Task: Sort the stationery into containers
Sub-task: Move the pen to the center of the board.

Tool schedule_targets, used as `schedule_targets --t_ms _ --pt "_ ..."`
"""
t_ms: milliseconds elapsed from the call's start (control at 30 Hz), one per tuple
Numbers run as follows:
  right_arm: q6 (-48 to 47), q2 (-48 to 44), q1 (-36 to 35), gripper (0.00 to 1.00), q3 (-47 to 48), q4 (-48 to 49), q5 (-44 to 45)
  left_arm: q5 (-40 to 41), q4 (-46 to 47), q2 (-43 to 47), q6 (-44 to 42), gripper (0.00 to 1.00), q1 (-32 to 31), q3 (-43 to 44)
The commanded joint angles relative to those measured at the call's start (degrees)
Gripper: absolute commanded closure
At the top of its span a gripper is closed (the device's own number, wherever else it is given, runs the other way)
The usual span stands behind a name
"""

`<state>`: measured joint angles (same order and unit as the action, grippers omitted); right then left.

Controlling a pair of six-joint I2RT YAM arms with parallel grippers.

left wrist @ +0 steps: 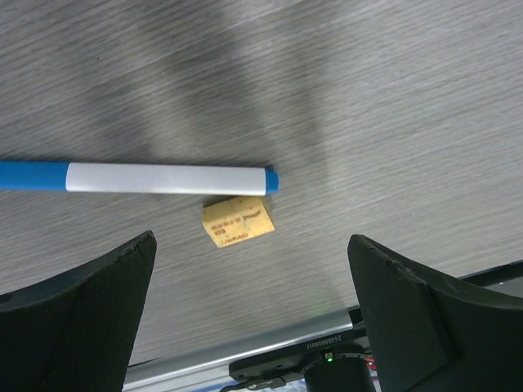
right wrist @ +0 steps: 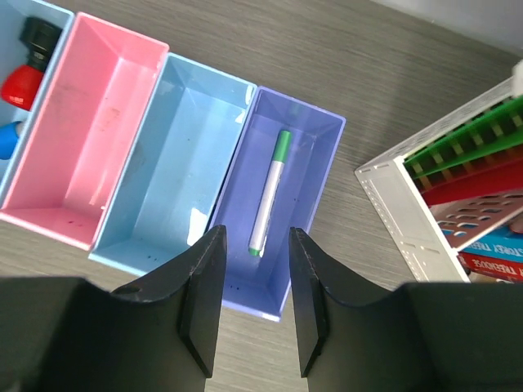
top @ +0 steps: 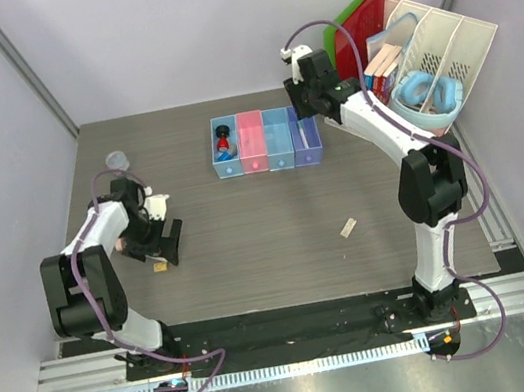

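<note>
Over the lavender tray (right wrist: 306, 180) at the right end of the row of trays (top: 252, 142), the right gripper (right wrist: 252, 302) is held empty, its jaws parted only narrowly, and the white pen with green tip (right wrist: 270, 192) is seen lying inside that tray. Well left of the row, on its near side, the left gripper (left wrist: 249, 253) is spread wide and empty above the blue-tipped marker (left wrist: 163, 177), with the tiny yellow piece (left wrist: 237, 222) just beside it. The wrist is probably best turned so the barrel is closed across and the yellow piece is left out.
</note>
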<state>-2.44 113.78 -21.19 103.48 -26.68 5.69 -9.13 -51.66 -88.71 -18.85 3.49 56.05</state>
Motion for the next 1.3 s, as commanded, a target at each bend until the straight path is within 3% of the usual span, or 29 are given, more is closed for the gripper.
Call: schedule_targets --t_ms 0,567,1267 --pt "0.33 -5.14 0.01 0.59 -2.67 2.42 -0.86 -0.89 2.35 -2.52 0.83 0.0 0.38 0.99" --pt "2.35 -10.33 0.09 0.58 -7.59 2.86 -3.32 3.94 9.38 -12.18 1.54 0.0 0.38 5.99" --pt "2.35 -11.12 -0.61 0.58 -8.47 1.8 -3.5 2.45 8.51 -14.22 2.06 0.0 -2.34 9.16"
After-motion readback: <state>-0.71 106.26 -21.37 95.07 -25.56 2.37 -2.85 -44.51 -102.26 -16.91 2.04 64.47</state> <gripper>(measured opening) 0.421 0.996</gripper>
